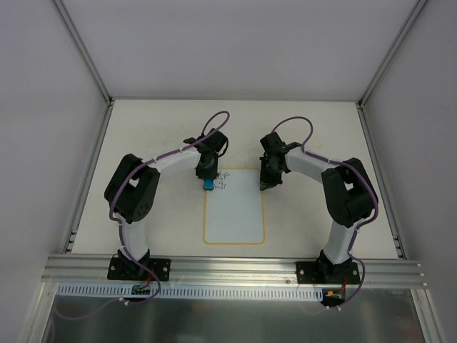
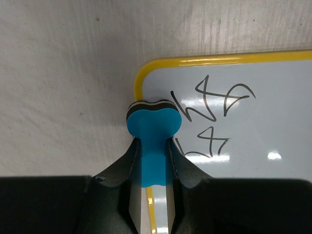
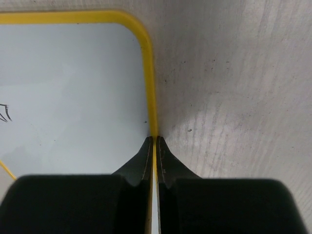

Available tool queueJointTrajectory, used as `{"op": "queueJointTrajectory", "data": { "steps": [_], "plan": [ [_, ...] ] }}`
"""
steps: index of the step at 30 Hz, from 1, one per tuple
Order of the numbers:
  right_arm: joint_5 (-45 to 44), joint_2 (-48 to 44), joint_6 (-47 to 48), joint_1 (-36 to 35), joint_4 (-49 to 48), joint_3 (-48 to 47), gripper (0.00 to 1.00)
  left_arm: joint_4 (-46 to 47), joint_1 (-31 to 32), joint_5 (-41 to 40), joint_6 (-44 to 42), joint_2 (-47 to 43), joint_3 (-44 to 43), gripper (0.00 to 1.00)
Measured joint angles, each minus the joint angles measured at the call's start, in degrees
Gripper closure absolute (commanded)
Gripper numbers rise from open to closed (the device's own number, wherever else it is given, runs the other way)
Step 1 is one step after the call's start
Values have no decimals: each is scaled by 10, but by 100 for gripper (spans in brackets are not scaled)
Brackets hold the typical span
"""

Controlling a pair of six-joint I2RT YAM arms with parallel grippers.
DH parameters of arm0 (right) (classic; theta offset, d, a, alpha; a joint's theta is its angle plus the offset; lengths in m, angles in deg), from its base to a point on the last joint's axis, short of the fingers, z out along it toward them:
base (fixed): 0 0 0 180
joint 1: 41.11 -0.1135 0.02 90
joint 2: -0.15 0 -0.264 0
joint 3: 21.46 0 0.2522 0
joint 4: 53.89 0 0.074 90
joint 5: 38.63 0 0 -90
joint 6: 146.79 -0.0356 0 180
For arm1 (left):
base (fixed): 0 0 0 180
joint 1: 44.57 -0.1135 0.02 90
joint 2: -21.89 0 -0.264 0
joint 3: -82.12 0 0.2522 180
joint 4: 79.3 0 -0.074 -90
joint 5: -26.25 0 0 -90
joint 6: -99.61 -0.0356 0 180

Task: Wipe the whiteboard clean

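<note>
The whiteboard [image 1: 234,214] lies flat mid-table, white with a yellow border. Dark scribbles [image 1: 223,179] sit at its far left corner, and they show clearly in the left wrist view [image 2: 214,105]. My left gripper [image 1: 208,179] is shut on a blue eraser [image 2: 153,124], whose dark felt end rests at the board's far left corner, just left of the scribbles. My right gripper [image 1: 266,184] is shut, with its tips [image 3: 155,140] set down on the board's right yellow border [image 3: 150,73] near the far right corner. The face of the board [image 3: 73,87] there is blank.
The off-white tabletop [image 1: 150,143] surrounds the board. Grey enclosure walls stand at the back and both sides. A metal rail [image 1: 235,268] with the arm bases runs along the near edge.
</note>
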Motion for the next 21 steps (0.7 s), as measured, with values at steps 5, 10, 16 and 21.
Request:
{"op": "queueJointTrajectory", "data": {
  "steps": [5, 10, 16, 21],
  "plan": [
    [3, 0, 2, 1, -3, 2, 100, -5, 8, 2, 0, 12, -20, 100],
    [6, -1, 3, 2, -6, 4, 100, -3, 45, 7, 0, 28, -71, 100],
    [9, -1, 6, 2, -7, 4, 100, 6, 79, 13, 1, 74, -97, 100],
    [11, -2, 7, 3, -10, 6, 100, 16, 78, 6, 8, 74, -83, 100]
  ]
}}
